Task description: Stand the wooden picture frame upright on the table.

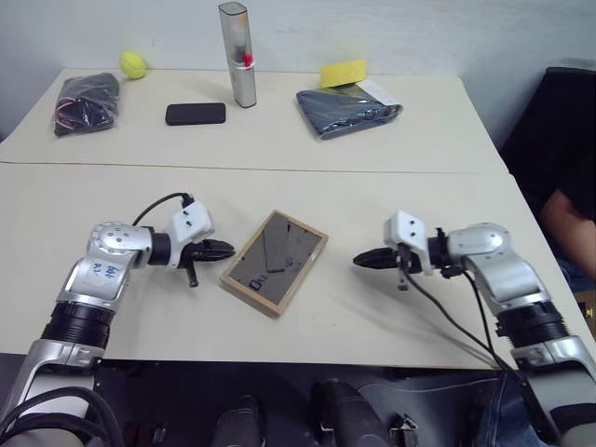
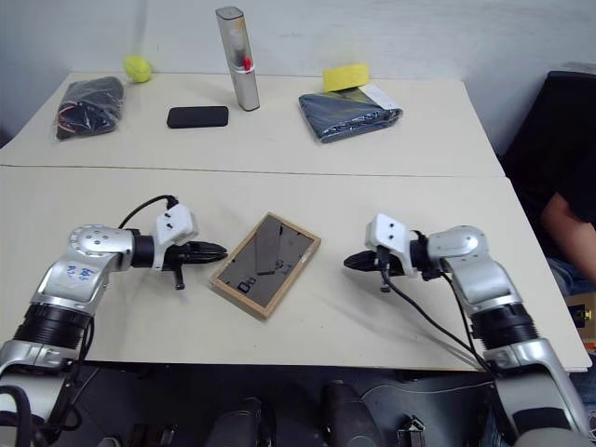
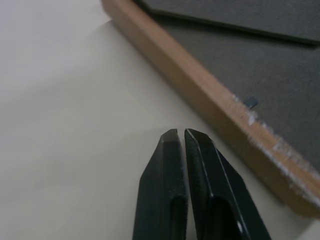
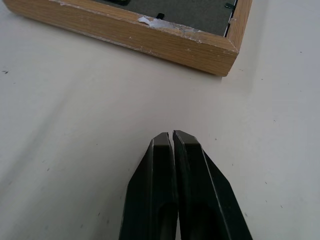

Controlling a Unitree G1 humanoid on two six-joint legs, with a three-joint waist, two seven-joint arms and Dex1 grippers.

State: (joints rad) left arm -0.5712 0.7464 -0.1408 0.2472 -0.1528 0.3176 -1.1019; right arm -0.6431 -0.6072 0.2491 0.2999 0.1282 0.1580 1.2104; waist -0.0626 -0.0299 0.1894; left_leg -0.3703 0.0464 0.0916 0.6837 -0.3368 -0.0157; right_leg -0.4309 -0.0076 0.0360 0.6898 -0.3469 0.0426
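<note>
The large cream, smooth tabletop (image 1: 391, 317) meets an identical adjoining top along a seam running across, beyond the arms; the clutter sits on that far top, well apart from the work: a dark folded cloth bundle in clear wrapping (image 1: 347, 109) with a yellow sponge-like block (image 1: 343, 72) at its back, a black bag of tangled cords (image 1: 88, 101) at the left, a tall silvery upright tube with a red mark (image 1: 238, 54), a flat black phone-like slab (image 1: 196, 114), and a small yellow-green ball (image 1: 131, 64); a person's dark sleeve and forearm (image 1: 570, 209) show past the table's right edge.

On the near top the rectangular light-wood picture frame (image 1: 275, 262) lies flat and askew, matte grey backing side up, roughly midway between the two grippers; nothing else lies on this near top, so bare surface runs all round the frame to the near edge.

The left gripper (image 1: 226, 249), black fingers pressed together, points at the frame's left long side, just beside it and not touching in the left wrist view; the right gripper (image 1: 359, 262), fingers likewise together, points at the frame from the right, with a gap of bare table before the frame's corner.
</note>
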